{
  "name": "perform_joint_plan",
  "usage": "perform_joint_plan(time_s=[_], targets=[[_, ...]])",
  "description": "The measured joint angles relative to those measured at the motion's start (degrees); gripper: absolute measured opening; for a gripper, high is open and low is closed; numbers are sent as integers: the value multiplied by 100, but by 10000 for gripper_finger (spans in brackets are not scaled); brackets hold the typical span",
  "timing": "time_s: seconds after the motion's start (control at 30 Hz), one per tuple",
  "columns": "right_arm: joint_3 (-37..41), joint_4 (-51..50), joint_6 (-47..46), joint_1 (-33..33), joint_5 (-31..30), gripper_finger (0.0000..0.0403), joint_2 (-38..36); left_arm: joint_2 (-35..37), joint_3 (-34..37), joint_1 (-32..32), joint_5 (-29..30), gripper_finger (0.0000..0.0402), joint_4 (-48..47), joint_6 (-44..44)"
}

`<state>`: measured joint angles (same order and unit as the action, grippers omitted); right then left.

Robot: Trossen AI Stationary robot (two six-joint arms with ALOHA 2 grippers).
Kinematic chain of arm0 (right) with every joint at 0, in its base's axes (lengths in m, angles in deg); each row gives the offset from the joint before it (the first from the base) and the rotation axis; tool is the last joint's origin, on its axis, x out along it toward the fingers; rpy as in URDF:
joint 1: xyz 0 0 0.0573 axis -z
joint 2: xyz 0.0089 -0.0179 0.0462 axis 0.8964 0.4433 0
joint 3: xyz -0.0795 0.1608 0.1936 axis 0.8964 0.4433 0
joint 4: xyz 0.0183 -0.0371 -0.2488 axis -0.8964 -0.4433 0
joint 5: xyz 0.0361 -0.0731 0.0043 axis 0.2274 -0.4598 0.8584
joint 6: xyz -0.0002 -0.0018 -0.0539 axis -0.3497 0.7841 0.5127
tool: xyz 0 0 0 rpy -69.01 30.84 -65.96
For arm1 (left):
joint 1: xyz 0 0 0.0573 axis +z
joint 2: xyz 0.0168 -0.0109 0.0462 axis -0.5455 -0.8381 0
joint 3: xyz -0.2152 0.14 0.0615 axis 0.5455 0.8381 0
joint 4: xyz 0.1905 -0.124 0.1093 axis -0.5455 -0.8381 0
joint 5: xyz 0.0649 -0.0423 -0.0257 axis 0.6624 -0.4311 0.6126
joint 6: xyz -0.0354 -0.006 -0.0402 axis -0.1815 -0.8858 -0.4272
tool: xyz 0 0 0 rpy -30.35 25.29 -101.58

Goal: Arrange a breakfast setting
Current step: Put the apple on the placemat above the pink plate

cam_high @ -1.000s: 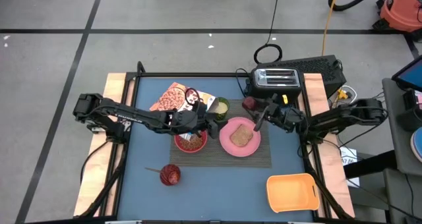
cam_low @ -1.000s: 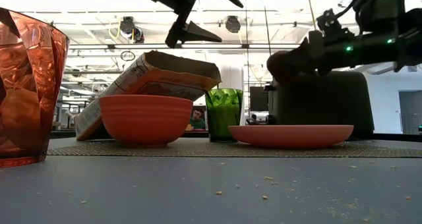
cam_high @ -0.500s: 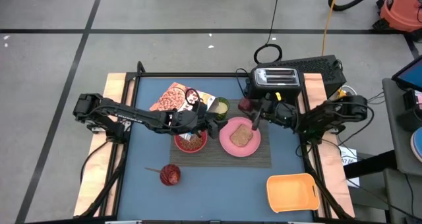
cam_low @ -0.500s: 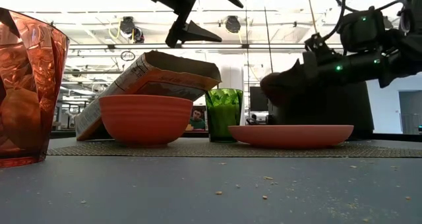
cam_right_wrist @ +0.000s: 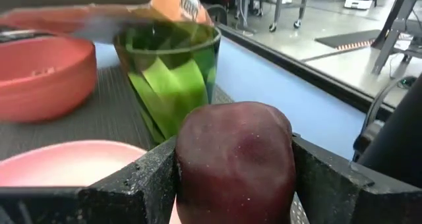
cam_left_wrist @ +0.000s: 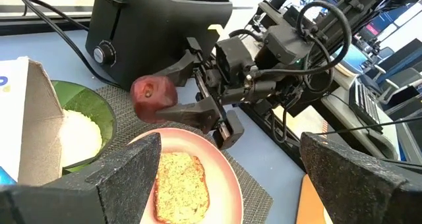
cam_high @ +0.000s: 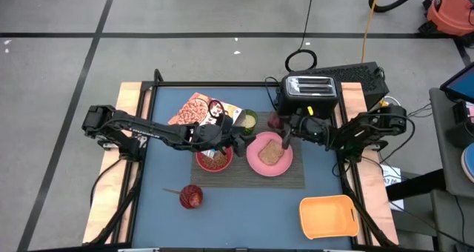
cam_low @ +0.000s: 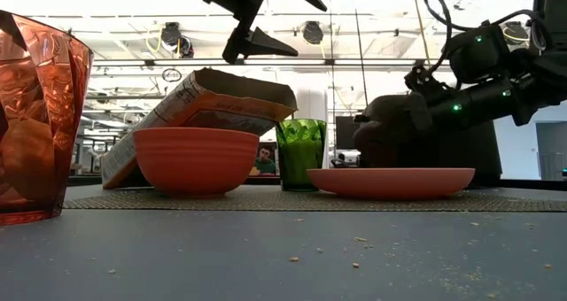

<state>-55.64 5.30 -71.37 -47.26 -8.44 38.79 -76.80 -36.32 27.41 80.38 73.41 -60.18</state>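
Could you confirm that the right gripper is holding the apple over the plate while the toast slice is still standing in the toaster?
Not quite: the toast slice already lies on the pink plate, as the high view shows. The rest holds: the right gripper is shut on the apple, just above the plate's rim, in front of the toaster.

Grey concrete floor [cam_high: 185,15] crossed by dark tape lines [cam_high: 89,55]; black cable [cam_high: 300,59] coiled beyond the blue tabletop [cam_high: 244,207], yellow cable [cam_high: 368,22] nearby. An orange vacuum [cam_high: 452,11] stands at the far corner. Low view: bright ceiling lights [cam_low: 372,22] over an open workshop.
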Motion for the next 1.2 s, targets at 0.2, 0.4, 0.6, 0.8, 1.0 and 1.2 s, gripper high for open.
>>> perform_joint_plan(time_s=[0.2,0.4,0.6,0.8,1.0,1.2], targets=[[0,-494,13,2,-2,247,-2,0,0,0,0,365,0,-2],[0,-778,15,2,-22,247,-2,0,0,0,0,365,0,-4],[0,-822,13,2,-20,263,-2,0,0,0,0,365,0,-7],[0,-824,13,2,-11,277,-2,0,0,0,-2,365,0,-11],[0,-825,18,4,-9,278,-2,0,0,0,-2,365,0,-11],[0,-837,272,4,-13,280,-2,0,0,0,-2,365,0,-11]])
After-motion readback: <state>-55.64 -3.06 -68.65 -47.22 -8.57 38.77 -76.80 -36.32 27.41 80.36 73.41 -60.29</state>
